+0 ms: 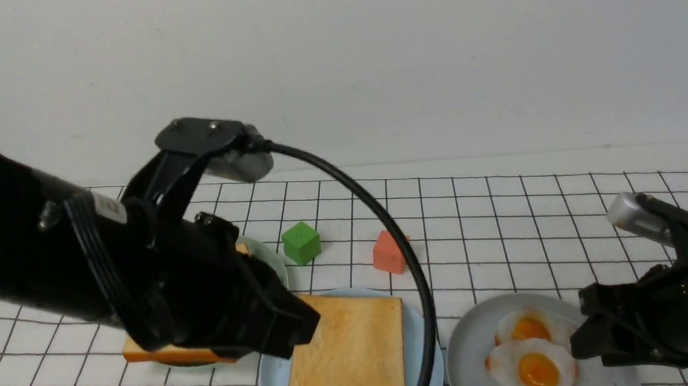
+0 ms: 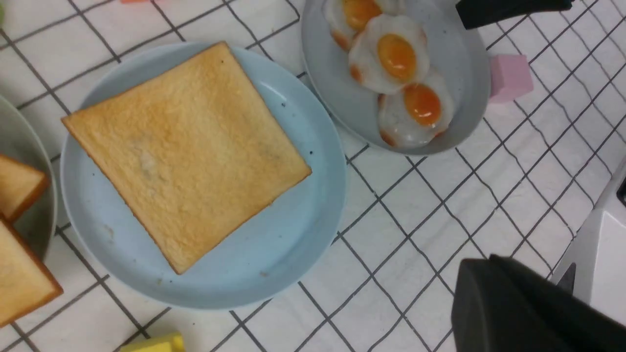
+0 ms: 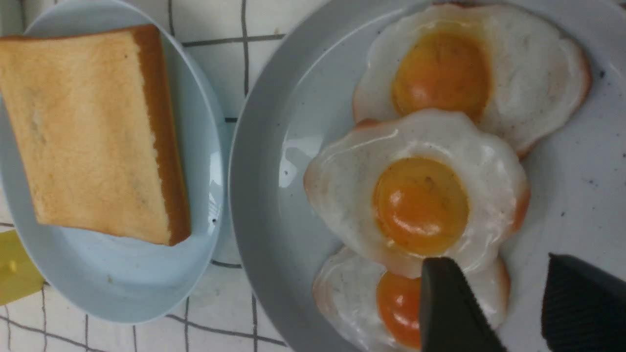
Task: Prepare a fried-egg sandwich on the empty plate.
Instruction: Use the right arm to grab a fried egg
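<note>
A square golden-brown toast slice [image 2: 186, 151] lies on the round light-blue plate [image 2: 293, 234], so we are at the egg step. Our right hand [image 3: 516, 298] hangs open over the glossy fried eggs [image 3: 420, 195] on the grey plate [image 3: 274, 195]; our left hand [image 1: 293, 333] is closed and empty. Next we must pinch the top egg's edge.

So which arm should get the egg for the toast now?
I'd say the right one. The right gripper hangs open just above the fried eggs on the grey plate. The left gripper is shut and sits on the other side of the toast, away from the eggs.
</note>
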`<state>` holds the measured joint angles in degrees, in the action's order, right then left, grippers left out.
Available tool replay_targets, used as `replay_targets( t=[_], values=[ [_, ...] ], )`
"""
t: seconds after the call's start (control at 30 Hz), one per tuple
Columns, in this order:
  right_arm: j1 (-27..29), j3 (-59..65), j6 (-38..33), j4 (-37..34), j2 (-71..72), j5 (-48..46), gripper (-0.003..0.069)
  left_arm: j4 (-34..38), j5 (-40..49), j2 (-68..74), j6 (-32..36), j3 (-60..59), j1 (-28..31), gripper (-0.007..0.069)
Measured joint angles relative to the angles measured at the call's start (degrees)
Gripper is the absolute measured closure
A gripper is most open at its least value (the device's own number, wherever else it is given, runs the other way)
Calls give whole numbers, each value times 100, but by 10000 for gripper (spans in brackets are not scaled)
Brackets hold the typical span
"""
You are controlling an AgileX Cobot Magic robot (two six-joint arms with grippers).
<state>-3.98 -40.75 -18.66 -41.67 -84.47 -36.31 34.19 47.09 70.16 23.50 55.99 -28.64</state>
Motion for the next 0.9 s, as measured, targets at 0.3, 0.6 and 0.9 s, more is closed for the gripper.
replay_targets(
  t=[0.3,0.6,0.9],
  values=[
    [5,0,-55,-127,-641,254,358,-11,-132,0,-10,-65,-1,638],
    [5,-5,-81,-255,-900,514,358,-11,-132,0,-10,-65,-1,638],
    [5,-10,-369,-600,-1095,570,403,-11,-132,0,-10,-65,-1,638]
  ],
)
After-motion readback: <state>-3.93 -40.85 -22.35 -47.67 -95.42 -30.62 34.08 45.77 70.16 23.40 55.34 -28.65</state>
